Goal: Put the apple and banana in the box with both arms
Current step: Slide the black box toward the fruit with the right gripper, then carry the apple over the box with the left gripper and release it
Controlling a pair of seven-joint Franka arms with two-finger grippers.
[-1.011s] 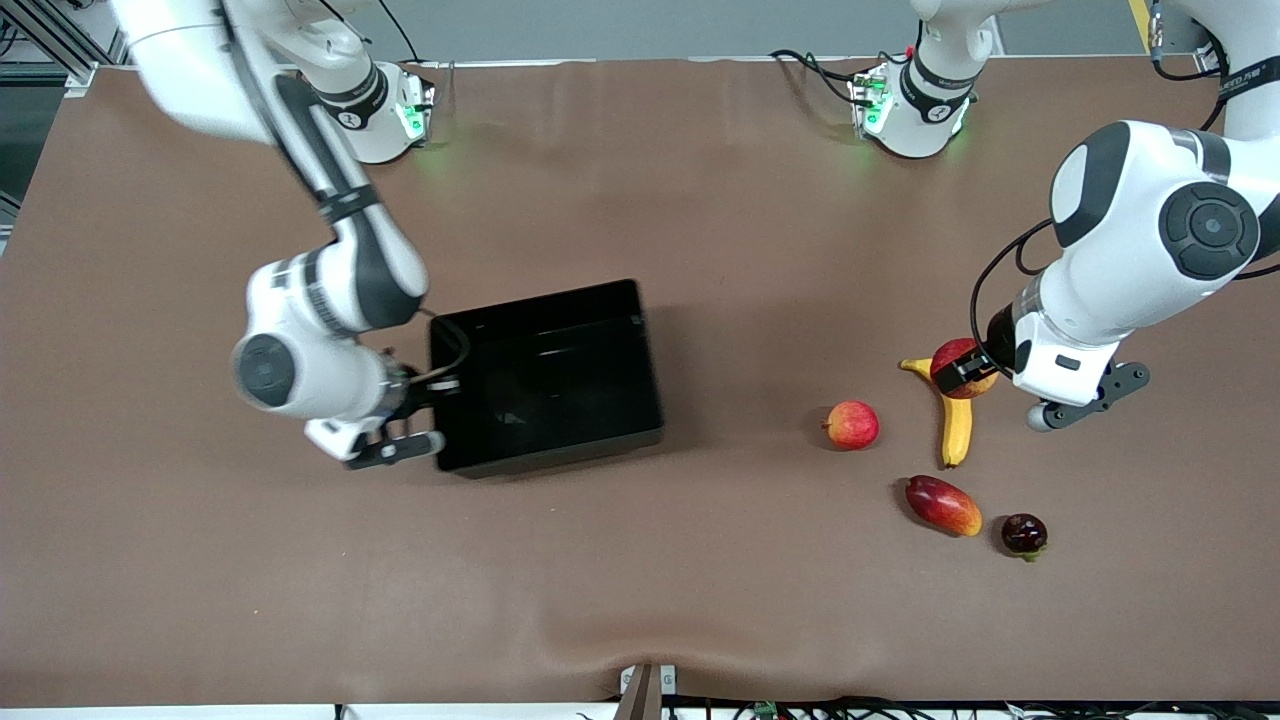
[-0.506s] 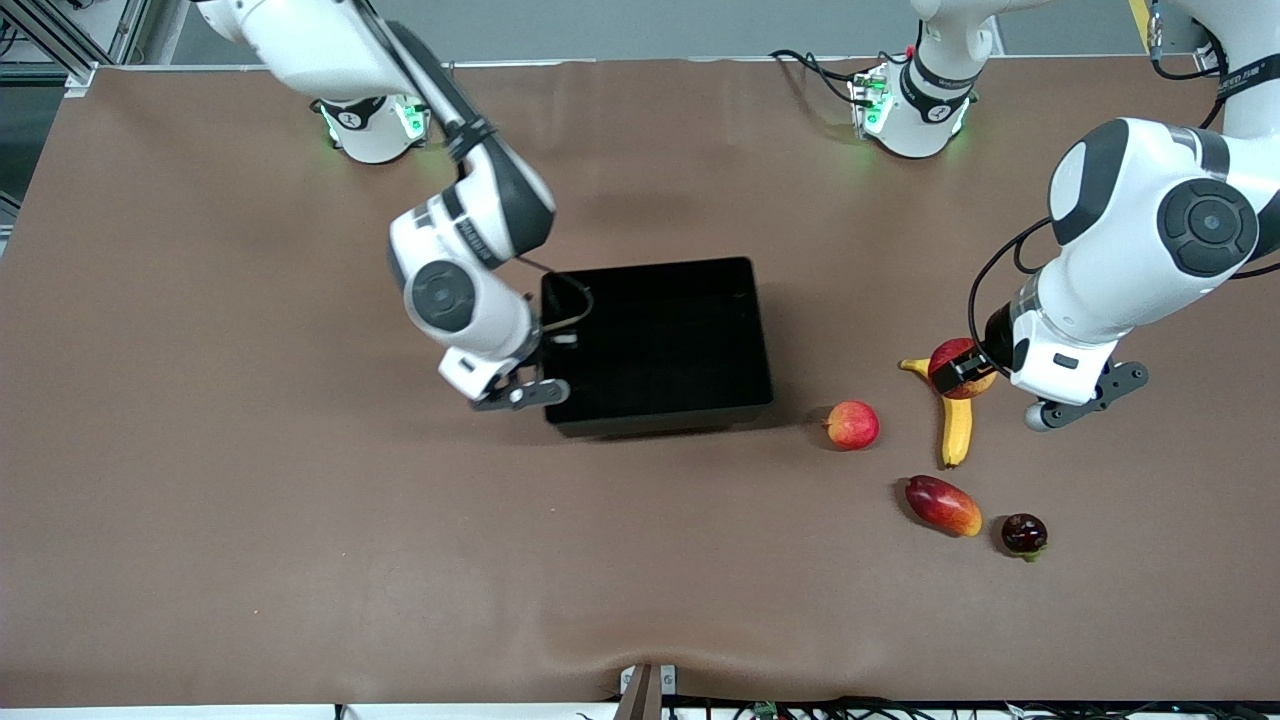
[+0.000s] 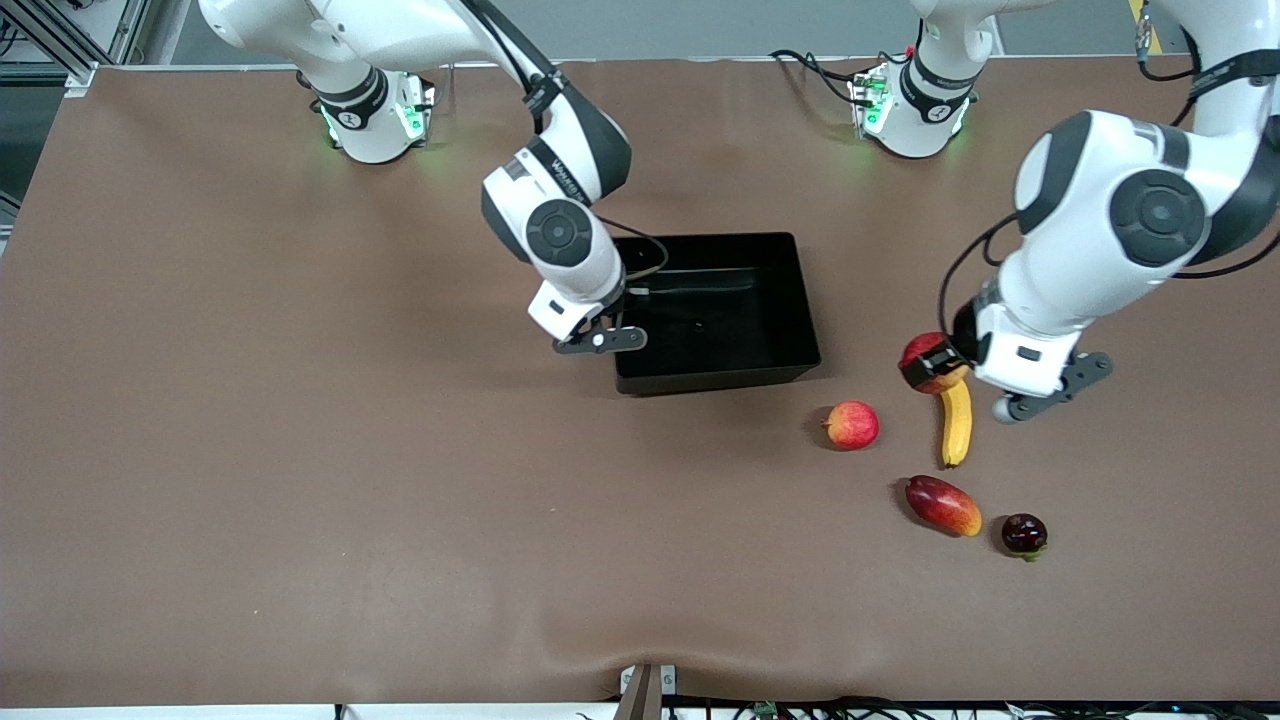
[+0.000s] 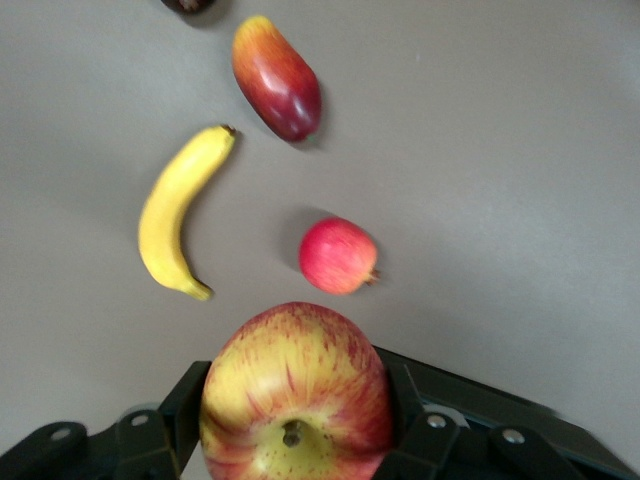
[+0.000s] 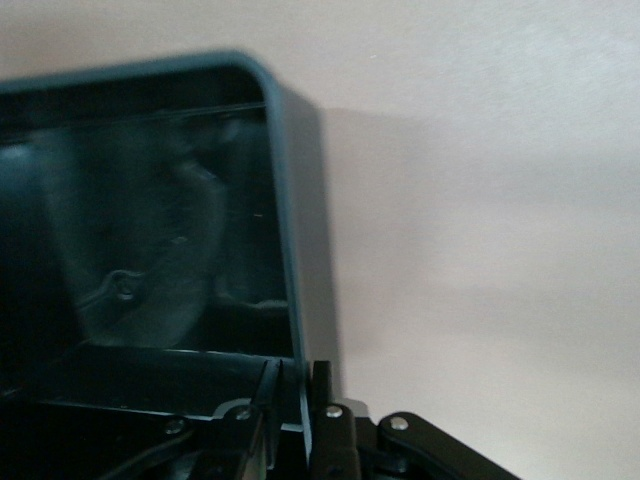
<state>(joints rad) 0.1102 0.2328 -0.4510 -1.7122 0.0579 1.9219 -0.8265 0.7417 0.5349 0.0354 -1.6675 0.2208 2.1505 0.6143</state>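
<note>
My left gripper (image 3: 930, 365) is shut on the apple (image 3: 926, 359), red with yellow streaks, and holds it in the air over the banana's end; the left wrist view shows the apple (image 4: 295, 395) between the fingers. The yellow banana (image 3: 956, 421) lies on the table below it and also shows in the left wrist view (image 4: 178, 210). My right gripper (image 3: 625, 315) is opening around the wall of the black box (image 3: 760, 372), at the box's end toward the right arm; the right wrist view shows the box wall (image 5: 290, 260) between the fingers. The box is empty.
A pinkish-red round fruit (image 3: 852, 424) lies between the box and the banana. A red-yellow mango (image 3: 942, 505) and a small dark fruit (image 3: 1024, 533) lie nearer the front camera. The brown mat (image 3: 300, 500) covers the table.
My right gripper has dragged the box across the table toward the left arm's end, close to the fruits. My left gripper has shifted toward the box with the apple.
</note>
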